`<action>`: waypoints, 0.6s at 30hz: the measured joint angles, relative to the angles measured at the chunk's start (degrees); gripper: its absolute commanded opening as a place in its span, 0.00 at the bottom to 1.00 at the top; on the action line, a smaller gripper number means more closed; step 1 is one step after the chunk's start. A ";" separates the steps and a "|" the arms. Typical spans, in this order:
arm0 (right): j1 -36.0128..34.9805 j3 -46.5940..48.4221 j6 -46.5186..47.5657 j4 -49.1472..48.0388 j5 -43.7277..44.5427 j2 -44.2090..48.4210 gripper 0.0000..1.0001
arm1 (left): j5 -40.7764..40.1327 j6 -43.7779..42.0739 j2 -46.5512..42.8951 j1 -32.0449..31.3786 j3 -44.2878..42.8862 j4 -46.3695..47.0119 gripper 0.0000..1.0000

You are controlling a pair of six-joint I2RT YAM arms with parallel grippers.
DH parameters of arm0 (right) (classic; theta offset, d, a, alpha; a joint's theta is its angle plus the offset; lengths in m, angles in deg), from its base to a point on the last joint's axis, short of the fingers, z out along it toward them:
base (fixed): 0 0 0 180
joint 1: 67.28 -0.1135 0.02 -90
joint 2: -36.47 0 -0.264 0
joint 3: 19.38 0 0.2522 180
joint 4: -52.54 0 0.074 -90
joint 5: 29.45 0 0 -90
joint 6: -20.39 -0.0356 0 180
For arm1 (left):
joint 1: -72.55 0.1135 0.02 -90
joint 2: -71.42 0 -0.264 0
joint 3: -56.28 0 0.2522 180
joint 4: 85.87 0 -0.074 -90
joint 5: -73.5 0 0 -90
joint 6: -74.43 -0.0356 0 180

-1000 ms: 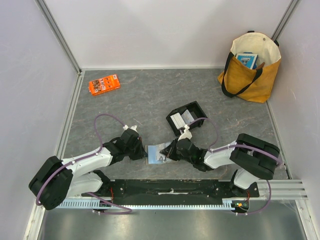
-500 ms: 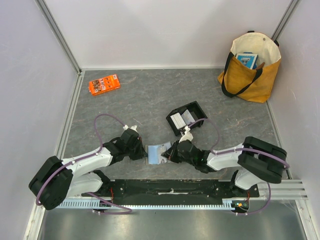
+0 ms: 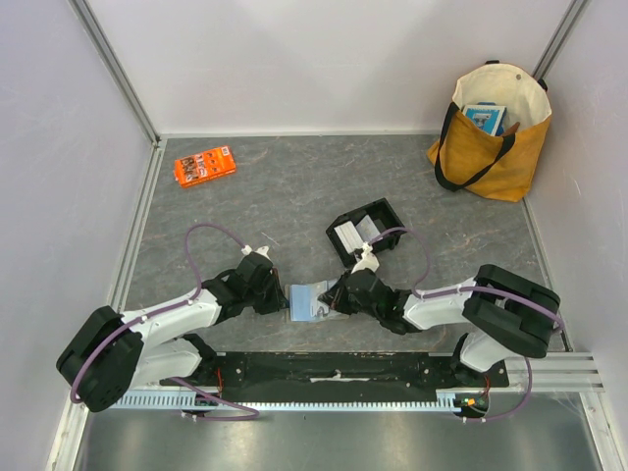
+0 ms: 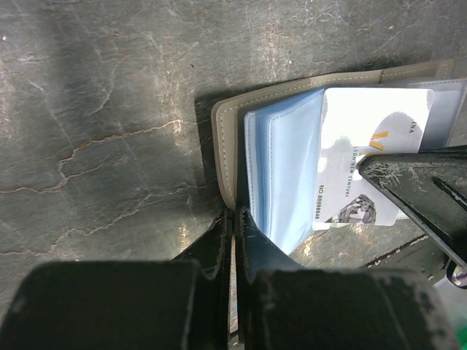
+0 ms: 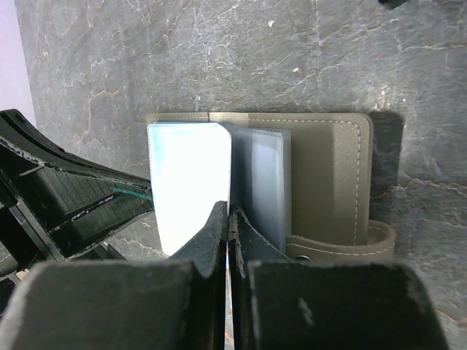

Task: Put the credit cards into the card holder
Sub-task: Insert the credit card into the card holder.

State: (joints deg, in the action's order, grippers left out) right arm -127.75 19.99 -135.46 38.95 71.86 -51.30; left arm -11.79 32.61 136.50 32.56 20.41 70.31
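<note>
Left wrist — card holder open – taupe, blue-lined.

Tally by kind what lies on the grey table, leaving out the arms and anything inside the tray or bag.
Taupe-grey wallet-like card holder: 1
White printed plastic card at its sleeves: 1
Black open plastic tray: 1
Orange flat packet: 1
Mustard fabric tote bag: 1
Total: 5

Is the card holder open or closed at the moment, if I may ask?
Open: the card holder lies spread on the table, taupe covers apart, clear sleeves fanned up, a credit card showing at one sleeve.
</note>
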 measured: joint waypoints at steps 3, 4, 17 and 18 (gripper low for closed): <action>0.24 0.07 -0.02 -1.53 -0.85 -1.11 0.00 | -0.02 0.00 0.00 0.00 0.00 -0.09 0.02; 0.33 0.07 -0.09 -1.97 -1.16 -1.38 0.00 | -0.02 0.00 0.00 0.00 0.00 -0.09 0.02; -0.83 -0.79 -2.40 -4.63 -1.09 -1.95 0.00 | -0.17 0.28 0.02 0.00 0.00 -0.17 0.02; -0.96 -1.03 -2.64 -4.26 -1.09 -1.51 0.00 | -0.17 0.44 0.02 0.00 0.00 -0.20 0.02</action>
State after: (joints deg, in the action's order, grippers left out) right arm -128.71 18.96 -138.10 34.69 70.77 -52.80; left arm -11.96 33.05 136.52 32.56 20.41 70.11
